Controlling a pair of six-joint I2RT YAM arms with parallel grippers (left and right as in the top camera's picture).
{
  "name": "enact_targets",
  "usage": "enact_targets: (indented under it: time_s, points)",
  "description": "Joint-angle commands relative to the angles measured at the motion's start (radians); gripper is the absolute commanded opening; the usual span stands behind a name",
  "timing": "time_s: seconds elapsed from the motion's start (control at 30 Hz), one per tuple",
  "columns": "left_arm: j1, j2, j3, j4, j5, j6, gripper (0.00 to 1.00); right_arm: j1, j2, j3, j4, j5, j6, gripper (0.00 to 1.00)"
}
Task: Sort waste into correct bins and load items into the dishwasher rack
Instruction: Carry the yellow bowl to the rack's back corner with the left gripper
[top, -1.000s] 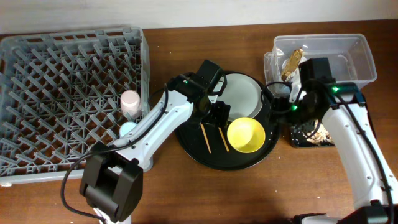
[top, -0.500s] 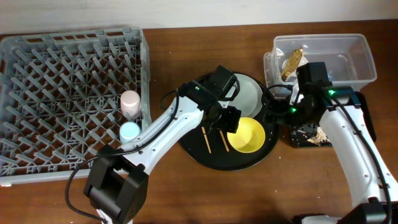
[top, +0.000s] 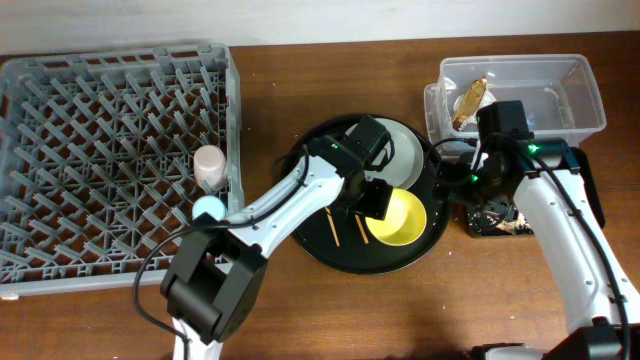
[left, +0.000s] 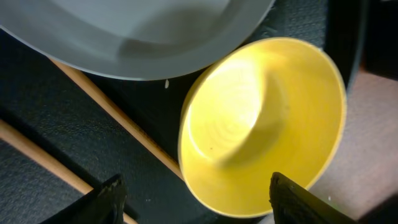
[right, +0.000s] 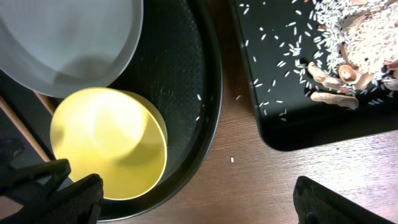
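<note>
My left gripper (top: 376, 196) (left: 196, 202) is open, low over the yellow bowl (top: 398, 219) (left: 261, 124), its fingers either side of the bowl's near rim. The bowl, the grey-white plate (top: 402, 150) (left: 137, 31) and two chopsticks (top: 331, 222) (left: 118, 118) lie on the round black tray (top: 335, 250). My right gripper (top: 482, 182) (right: 205, 199) is open and empty above the table between that tray and the shallow black tray (top: 478, 226) (right: 292, 118), which holds food leftovers (right: 367, 31). A pink cup (top: 209, 165) and a blue cup (top: 208, 209) stand at the right edge of the grey rack (top: 110, 160).
The clear tub (top: 560, 90) at the back right holds a white napkin with a brown scrap (top: 470, 98). Rice grains are scattered on the black tray and the table. The yellow bowl (right: 106, 143) and plate (right: 62, 37) also show in the right wrist view.
My left gripper has moved right and down, from over the plate's left edge to over the yellow bowl. The right arm has barely moved.
</note>
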Motion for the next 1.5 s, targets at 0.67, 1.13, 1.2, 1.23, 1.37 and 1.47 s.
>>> enact_targets:
  time_s: [0.67, 1.13, 1.2, 1.23, 1.37, 1.47]
  points:
    - [-0.006, 0.091, -0.003, 0.056, 0.013, -0.047, 0.01, -0.180, -0.008, -0.007, 0.041, 0.059, 0.031, 0.98]
    - [0.114, -0.162, 0.465, -0.399, -0.556, 0.079, 0.01, -0.180, -0.008, -0.007, 0.043, 0.062, 0.031, 0.98]
    - [0.166, -0.218, 0.465, -0.414, -0.784, 0.079, 0.01, -0.180, -0.008, -0.007, 0.043, 0.062, 0.031, 0.98]
    - [0.194, -0.234, 0.465, -0.417, -0.901, 0.079, 0.01, -0.180, -0.008, -0.007, 0.043, 0.062, 0.031, 0.98]
    - [0.294, -0.210, 0.461, -0.375, -1.269, 0.078, 0.01, -0.180, -0.008, -0.007, 0.043, 0.062, 0.031, 0.98]
    - [0.389, -0.163, 0.460, -0.266, -1.510, 0.078, 0.00, -0.180, -0.008, -0.007, 0.043, 0.062, 0.031, 0.98]
